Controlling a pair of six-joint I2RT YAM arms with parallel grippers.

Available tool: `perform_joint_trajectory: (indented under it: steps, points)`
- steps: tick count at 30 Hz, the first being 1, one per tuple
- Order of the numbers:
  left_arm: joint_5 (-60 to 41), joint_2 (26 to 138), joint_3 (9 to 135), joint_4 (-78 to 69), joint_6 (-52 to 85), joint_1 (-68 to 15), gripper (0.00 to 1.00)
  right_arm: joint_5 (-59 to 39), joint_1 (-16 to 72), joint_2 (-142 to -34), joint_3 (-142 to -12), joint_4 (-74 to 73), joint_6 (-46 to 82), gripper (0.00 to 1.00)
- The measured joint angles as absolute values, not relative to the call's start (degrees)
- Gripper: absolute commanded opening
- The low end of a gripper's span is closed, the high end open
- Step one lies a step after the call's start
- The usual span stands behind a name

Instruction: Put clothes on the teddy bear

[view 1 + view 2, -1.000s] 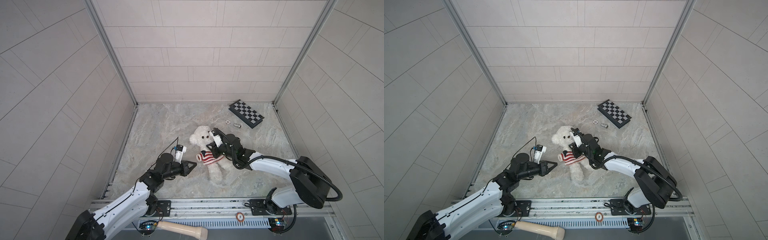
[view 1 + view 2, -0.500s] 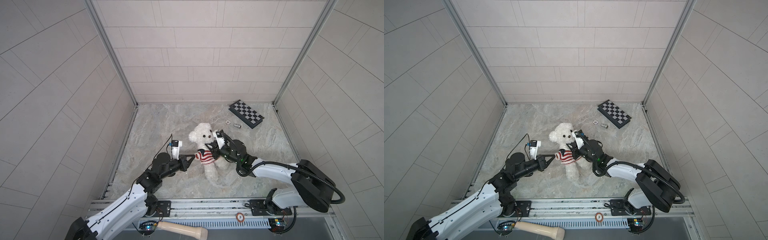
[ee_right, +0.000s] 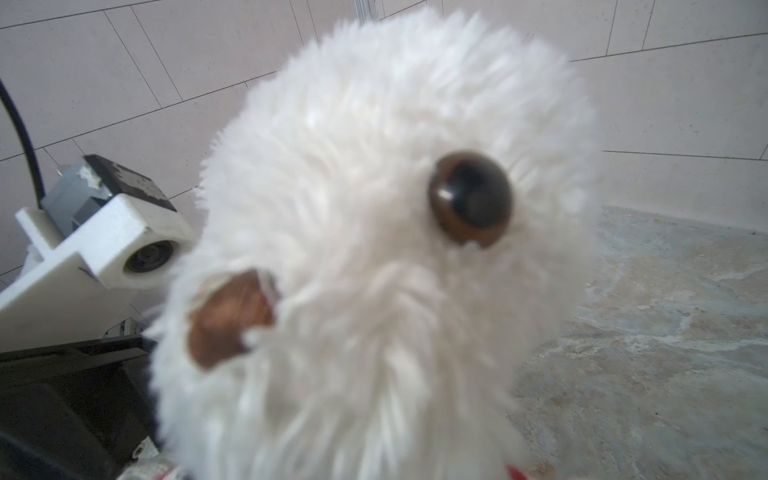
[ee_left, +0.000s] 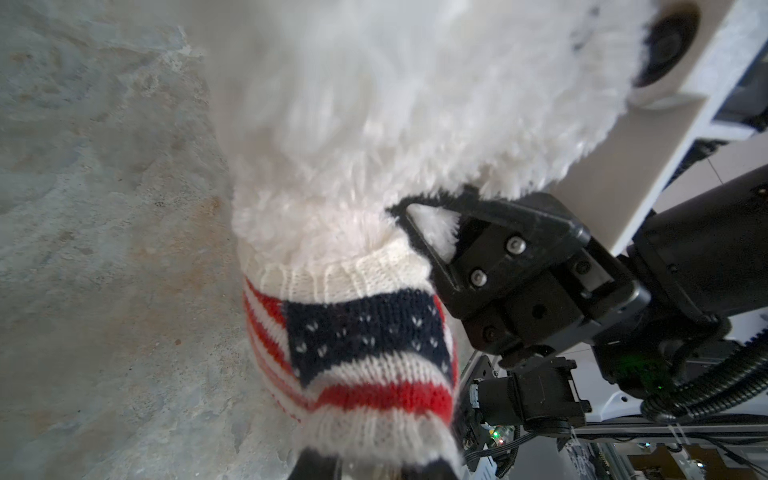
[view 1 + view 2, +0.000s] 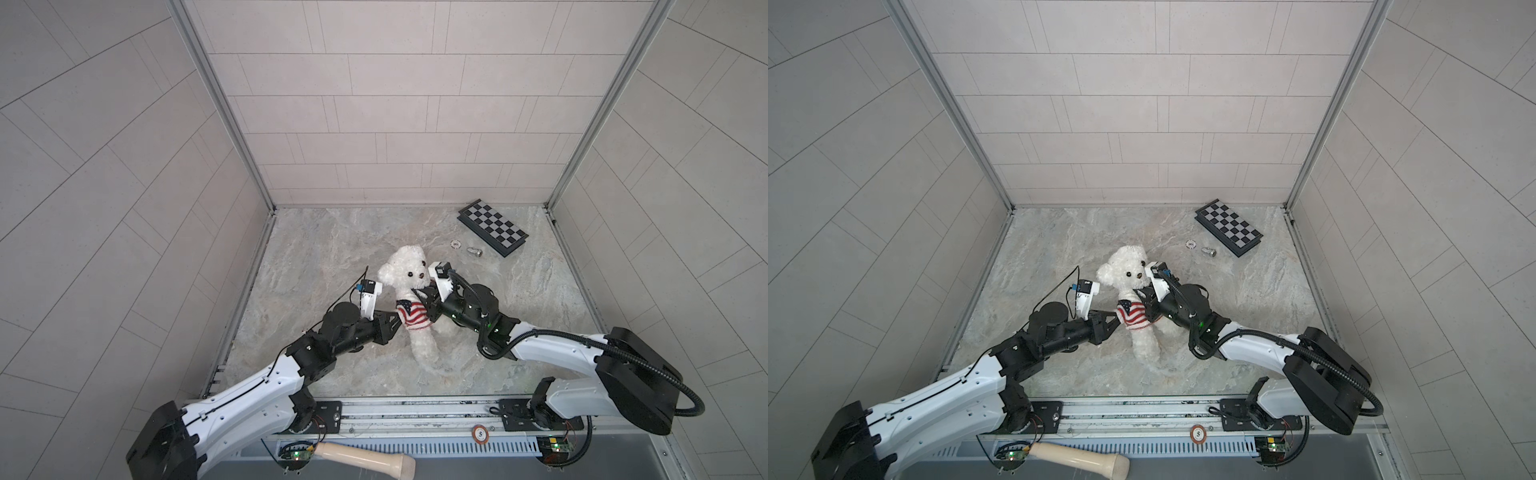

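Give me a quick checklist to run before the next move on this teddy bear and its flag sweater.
1. The flag sweater sits around the torso of the teddy bear: ok.
2. The right gripper is shut on fur near the neck: ok.
3. The left gripper grips the sweater's side: cannot tell.
4. Bear's arms through the sleeves: cannot tell.
5. The chessboard lies clear of both arms: ok.

Left hand (image 5: 397,328), earlier apart, now at the sweater (image 5: 414,316) on the teddy bear (image 5: 405,270)

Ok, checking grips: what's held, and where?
The right end effector pinches the teddy bear at the shoulder, by the sweater collar. Whether the left end effector holds anything cannot be told.
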State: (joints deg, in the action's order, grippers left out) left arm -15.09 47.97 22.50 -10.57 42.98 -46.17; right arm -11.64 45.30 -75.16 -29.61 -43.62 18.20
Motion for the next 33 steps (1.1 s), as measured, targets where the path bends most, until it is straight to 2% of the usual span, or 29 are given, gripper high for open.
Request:
perform_joint_trajectory:
  steps: [16, 19, 21, 24, 28, 32, 33]
  points:
    - [-10.83, 51.88, 23.05, -13.78, 44.58, -46.54, 0.44, -5.50, 48.12, -74.13, -25.80, -48.62, 17.12, 0.00]
    - [-10.81, 53.41, 23.14, -14.87, 44.62, -46.65, 0.43, -3.88, 48.77, -74.13, -25.45, -49.52, 16.93, 0.00]
    - [-10.79, 54.65, 23.14, -15.64, 44.84, -46.94, 0.36, -3.09, 49.08, -74.13, -25.10, -49.87, 16.86, 0.00]
    - [-10.79, 56.58, 23.14, -17.23, 45.17, -47.44, 0.31, -2.13, 49.25, -74.13, -24.75, -49.89, 16.88, 0.00]
    - [-10.52, 58.17, 23.22, -18.68, 45.50, -47.66, 0.30, -0.73, 49.63, -74.13, -24.38, -50.54, 16.95, 0.00]
    - [-10.39, 59.57, 23.35, -20.14, 45.71, -47.72, 0.34, 1.15, 50.37, -74.13, -23.81, -52.27, 16.95, 0.00]
    - [-10.37, 60.03, 23.35, -20.60, 46.11, -47.72, 0.31, 1.74, 50.65, -74.13, -23.73, -52.71, 16.97, 0.00]
